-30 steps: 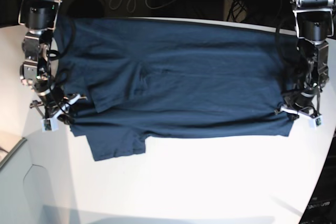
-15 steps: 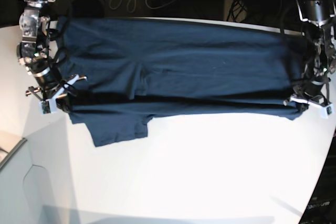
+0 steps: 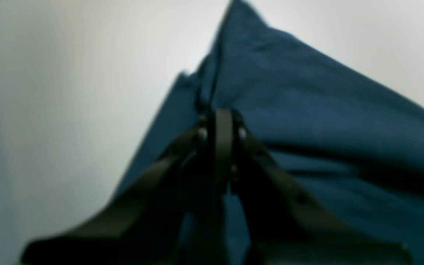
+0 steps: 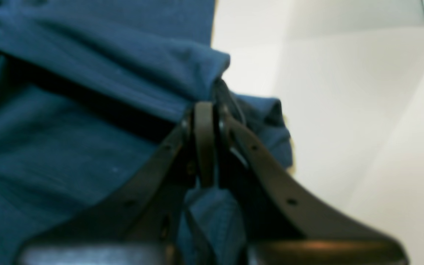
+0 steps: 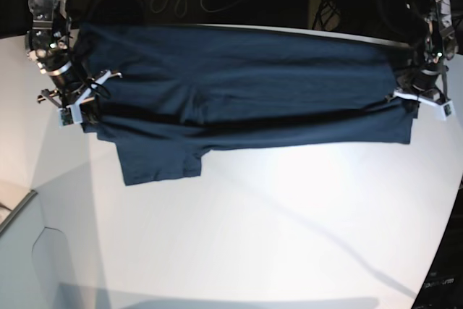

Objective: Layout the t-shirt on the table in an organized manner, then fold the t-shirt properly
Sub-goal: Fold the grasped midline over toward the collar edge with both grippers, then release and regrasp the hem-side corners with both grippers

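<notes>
Your t-shirt (image 5: 246,95) is stretched wide across the far part of the desk (image 5: 275,229), folded over on itself lengthwise, with one sleeve (image 5: 159,161) hanging out toward you below the fold near the base view's left end. From the base view you get the whole spread: the cloth runs between both arms, with a dark shadowed crease along its near edge, and the white desk lies bare and bright in front of it. The right claw (image 5: 85,99), at that view's left, is clamped shut on the shirt's edge there; the left claw (image 5: 418,100), at the view's right, is pinched closed on the opposite edge. The wrist views give you what the base view cannot: in the left wrist view, the left claw (image 3: 217,121) has its tips pressed together with blue fabric (image 3: 307,121) rising in a peak from them, and in the right wrist view, the right claw (image 4: 206,117) bites a bunched, doubled fold of cloth (image 4: 105,73). Both wrist views are blurred, so finer stitching cannot be made out.
</notes>
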Action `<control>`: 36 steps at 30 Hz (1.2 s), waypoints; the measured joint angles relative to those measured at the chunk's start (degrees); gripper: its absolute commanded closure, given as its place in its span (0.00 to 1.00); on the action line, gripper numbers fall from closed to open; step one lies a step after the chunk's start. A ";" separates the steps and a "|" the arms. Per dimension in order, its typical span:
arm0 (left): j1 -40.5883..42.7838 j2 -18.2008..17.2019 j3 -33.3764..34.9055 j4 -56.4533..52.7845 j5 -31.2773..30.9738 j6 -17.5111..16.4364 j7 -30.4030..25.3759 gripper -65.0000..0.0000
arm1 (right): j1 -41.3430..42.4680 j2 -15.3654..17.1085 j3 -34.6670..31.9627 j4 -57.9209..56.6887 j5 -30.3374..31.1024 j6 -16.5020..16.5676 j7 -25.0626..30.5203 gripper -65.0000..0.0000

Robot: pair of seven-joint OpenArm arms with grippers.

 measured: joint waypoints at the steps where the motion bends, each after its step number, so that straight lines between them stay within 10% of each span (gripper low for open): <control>1: -0.02 0.15 -0.92 -0.22 -0.04 0.02 0.02 1.00 | -0.31 0.00 0.00 0.04 0.02 -0.02 0.35 1.00; 11: -0.35 0.92 -1.70 -0.28 0.22 0.24 0.04 0.99 | -1.18 -1.92 -0.04 -0.74 -0.07 0.00 -0.04 1.00; 19: -0.33 0.81 -1.53 0.17 0.17 0.26 0.00 0.58 | -1.18 -1.40 -0.04 -0.74 -0.33 -0.02 -1.49 0.70; 36: -6.97 0.15 -1.53 0.02 0.68 0.35 0.04 0.57 | 0.57 -4.92 9.27 8.00 -0.46 -0.07 -1.97 0.55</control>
